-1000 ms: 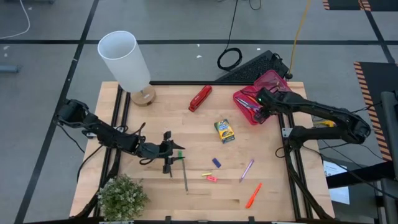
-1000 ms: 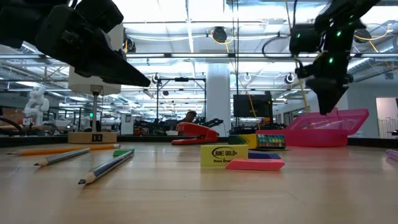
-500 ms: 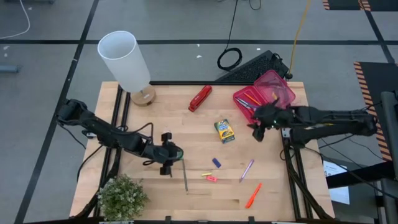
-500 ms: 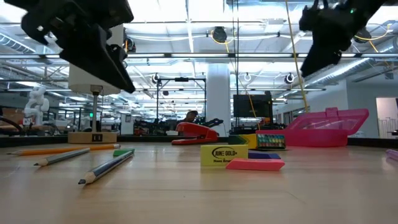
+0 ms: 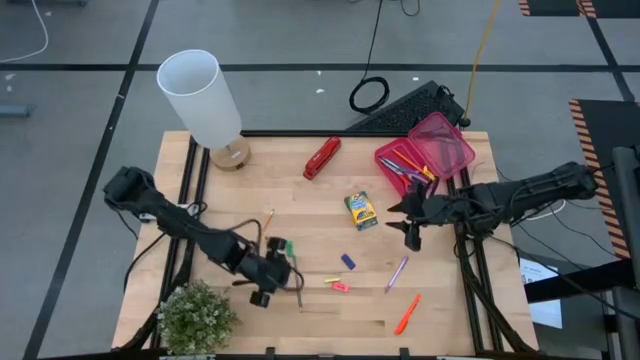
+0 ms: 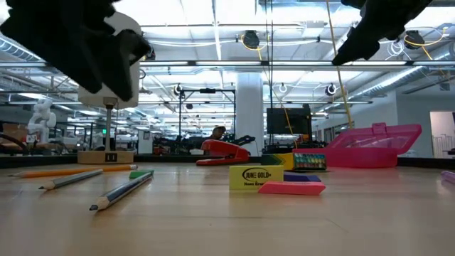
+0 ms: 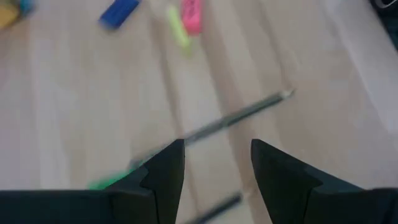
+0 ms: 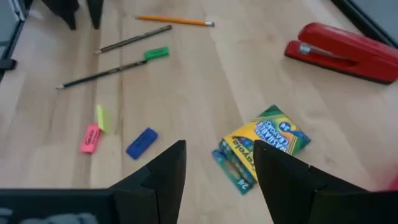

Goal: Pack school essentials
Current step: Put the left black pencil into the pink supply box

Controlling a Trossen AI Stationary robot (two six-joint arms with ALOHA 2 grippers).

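Observation:
Two dark pencils [image 5: 297, 285] and an orange pencil [image 5: 268, 216] lie flat on the wooden table at the near left. My left gripper [image 5: 268, 285] hovers open over a dark pencil [image 7: 239, 114], touching nothing. The green-yellow crayon box [image 5: 360, 210] lies at the table's middle. My right gripper [image 5: 410, 228] hangs open in the air just right of it, and the crayon box [image 8: 264, 146] shows ahead of its fingers. A blue eraser [image 5: 348, 261], pink and yellow erasers [image 5: 336, 285], a purple pen [image 5: 397, 272] and an orange marker [image 5: 407, 313] lie toward the near edge.
A pink plastic box [image 5: 425, 155] with its lid open stands at the far right, with several items inside. A red stapler [image 5: 322, 157] lies far centre, a white lamp [image 5: 205, 100] stands far left, and a small plant [image 5: 197, 318] sits at the near left corner.
My right gripper has risen out of the pink box and gone toward the table's near edge, beside the crayon box. My left gripper has gone toward the near edge, off the orange pencil's place and over the dark pencil. No object has moved.

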